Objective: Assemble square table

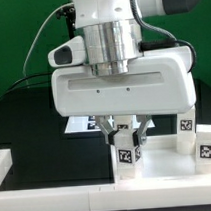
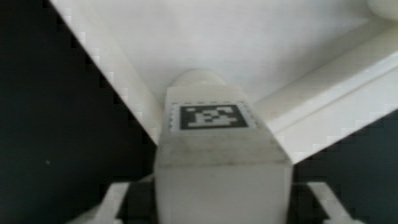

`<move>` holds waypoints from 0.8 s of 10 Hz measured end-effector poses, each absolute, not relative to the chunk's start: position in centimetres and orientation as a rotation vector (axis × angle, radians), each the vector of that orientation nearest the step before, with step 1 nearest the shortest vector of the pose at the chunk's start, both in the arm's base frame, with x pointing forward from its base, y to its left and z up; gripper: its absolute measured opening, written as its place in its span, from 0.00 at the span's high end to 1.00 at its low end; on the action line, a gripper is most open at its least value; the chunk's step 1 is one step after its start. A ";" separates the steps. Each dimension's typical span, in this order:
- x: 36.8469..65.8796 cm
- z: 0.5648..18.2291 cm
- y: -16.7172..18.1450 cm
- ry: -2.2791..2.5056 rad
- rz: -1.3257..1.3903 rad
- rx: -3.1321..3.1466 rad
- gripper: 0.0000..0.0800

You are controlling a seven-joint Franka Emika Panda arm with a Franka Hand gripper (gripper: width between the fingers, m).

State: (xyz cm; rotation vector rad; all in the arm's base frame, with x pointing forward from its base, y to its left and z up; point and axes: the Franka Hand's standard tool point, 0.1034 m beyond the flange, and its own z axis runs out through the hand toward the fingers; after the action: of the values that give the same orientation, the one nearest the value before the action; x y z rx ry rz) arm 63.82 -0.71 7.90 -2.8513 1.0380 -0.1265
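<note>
A stubby white leg (image 1: 127, 157) with a black-and-white tag stands upright at the edge of the white square panel (image 1: 167, 168). My gripper (image 1: 127, 140) hangs straight down over it, one finger on each side of the leg. In the wrist view the leg (image 2: 217, 150) fills the middle, tag facing the camera. My gripper (image 2: 217, 205) has its fingers (image 2: 118, 205) closed on the leg, pressing it from both sides. Beyond the leg lie the panel (image 2: 267, 45) and its raised rim (image 2: 338, 100).
Two more tagged white legs (image 1: 185, 129) (image 1: 208, 144) stand upright at the exterior view's right. A white border bar (image 1: 53, 201) runs along the front and another (image 1: 4, 164) at the left. The marker board (image 1: 82, 123) lies behind on the black table (image 1: 34, 117).
</note>
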 end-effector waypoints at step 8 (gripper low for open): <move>63.2 7.8 -0.8 2.199 -0.076 -2.037 0.64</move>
State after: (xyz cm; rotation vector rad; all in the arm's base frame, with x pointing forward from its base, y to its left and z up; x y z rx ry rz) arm 63.22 -0.76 7.80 -2.0367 2.1993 -0.0761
